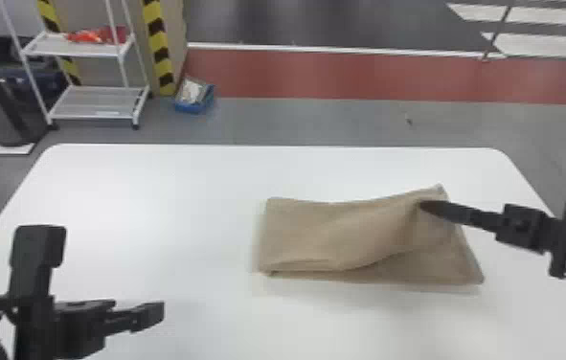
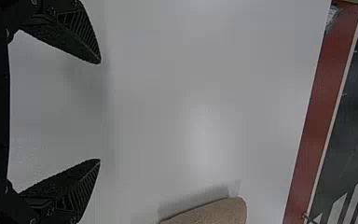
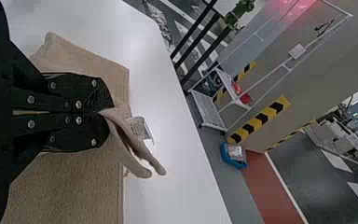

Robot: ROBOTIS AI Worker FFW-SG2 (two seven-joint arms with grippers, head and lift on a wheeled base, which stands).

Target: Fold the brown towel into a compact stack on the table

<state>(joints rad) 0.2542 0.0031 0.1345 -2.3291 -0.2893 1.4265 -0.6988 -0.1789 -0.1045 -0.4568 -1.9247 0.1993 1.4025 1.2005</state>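
The brown towel (image 1: 324,234) lies partly folded on the right half of the white table, its right part pulled up into a raised crease. My right gripper (image 1: 425,206) is at that crease, coming from the right. In the right wrist view my right gripper (image 3: 103,112) is shut on the towel (image 3: 70,186), pinching a fold with a white tag beside it. My left gripper (image 1: 152,313) stays over the table's near left, apart from the towel. The left wrist view has my left gripper (image 2: 100,112) wide open with nothing between its fingers, and a rounded towel end (image 2: 214,212) farther off.
The white table (image 1: 152,201) spans the foreground, with rounded far corners. Beyond it on the floor stand a white wire shelf (image 1: 99,100) with red items and a blue bin (image 1: 194,98), beside a yellow-black striped post (image 1: 158,48).
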